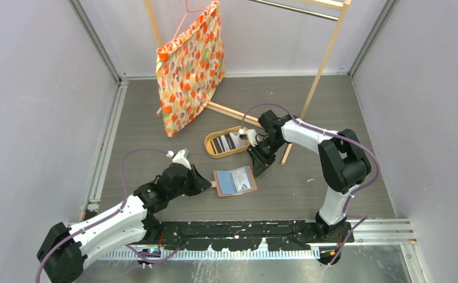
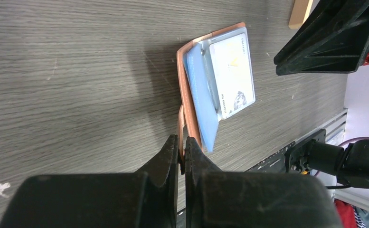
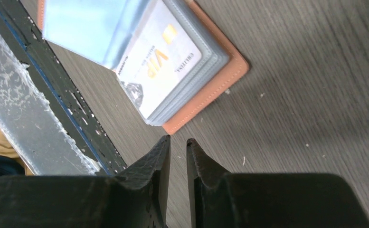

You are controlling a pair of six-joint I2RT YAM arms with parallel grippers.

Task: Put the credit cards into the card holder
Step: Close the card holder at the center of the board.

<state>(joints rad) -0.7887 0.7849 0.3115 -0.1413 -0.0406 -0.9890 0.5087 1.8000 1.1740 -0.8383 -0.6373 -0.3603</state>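
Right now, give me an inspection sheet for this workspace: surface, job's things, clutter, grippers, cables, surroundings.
Surface: grey wood-grain table, a few pale specks.
Job's things: card holder is open, its left side lifted off the table, with a white VIP card in a clear sleeve. More credit cards lie in the oval wooden tray.
Clutter: floral fabric bag hanging on a wooden rack.
Grippers: left gripper is shut on the card holder's snap tab. Right gripper is slightly open and empty, near the holder's corner.
Cables: purple cables loop along both arms, clear of the cards.
Surroundings: plain pale walls.
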